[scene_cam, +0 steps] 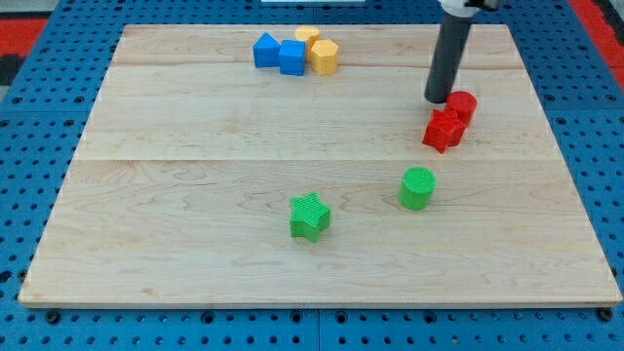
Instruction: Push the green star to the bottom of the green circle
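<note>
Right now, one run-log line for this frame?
tip: beside red blocks, view's upper right | green star: left of green circle, untouched | push: not started

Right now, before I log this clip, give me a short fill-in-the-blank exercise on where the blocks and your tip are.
1. The green star lies to the view's ____ of the green circle.
2. My tip stands just beside the two ____ blocks.
3. Near the view's top, the two blue blocks sit beside two ____ blocks.

Missing words: left; red; yellow
</note>
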